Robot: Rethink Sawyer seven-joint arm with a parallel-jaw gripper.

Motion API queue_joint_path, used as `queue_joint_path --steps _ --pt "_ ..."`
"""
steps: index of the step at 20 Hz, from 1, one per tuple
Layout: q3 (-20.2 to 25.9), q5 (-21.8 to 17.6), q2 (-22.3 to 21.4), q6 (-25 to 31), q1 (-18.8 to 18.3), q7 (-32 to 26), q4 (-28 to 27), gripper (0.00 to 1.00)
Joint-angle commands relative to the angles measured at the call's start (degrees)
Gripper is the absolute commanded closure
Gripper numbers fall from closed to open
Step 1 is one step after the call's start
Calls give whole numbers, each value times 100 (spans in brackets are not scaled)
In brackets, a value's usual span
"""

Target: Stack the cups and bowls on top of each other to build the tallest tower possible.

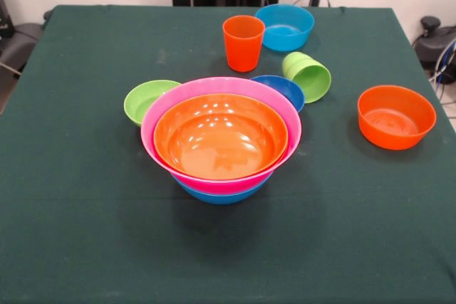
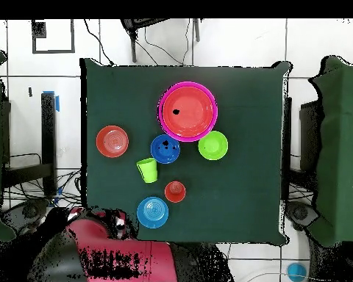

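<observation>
Front view: tower (image 1: 221, 144) sits mid-table, orange bowl in pink in blue. Small green bowl (image 1: 148, 100) touches it at 10 o'clock, small blue bowl (image 1: 282, 90) at 2. Orange cup (image 1: 243, 42) upright at 12; green cup (image 1: 308, 75) on its side. Overhead: robot arm (image 2: 124, 253) at 7 o'clock, over the cloth's edge; gripper not seen, jaws can't tell.

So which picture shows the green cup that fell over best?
The front view. There the lime-green plastic tumbler lies on its side, open mouth facing the camera, beside the small blue plastic bowl. The overhead view shows the same cup only as a small green shape from above, so it is harder to tell that it is tipped.
</observation>
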Motion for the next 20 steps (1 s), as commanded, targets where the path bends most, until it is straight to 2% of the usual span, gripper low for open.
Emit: queue_joint_path --steps 1,6,8,9,20 --pt "218 -35 531 -384 -101 -191 857 0" --pt "228 -33 524 -508 -109 -209 865 0" --pt "233 -120 442 -822 -95 -288 852 0" --pt "279 -49 388 -975 -121 -505 882 0" --pt "313 -79 371 -999 -158 -578 888 0"
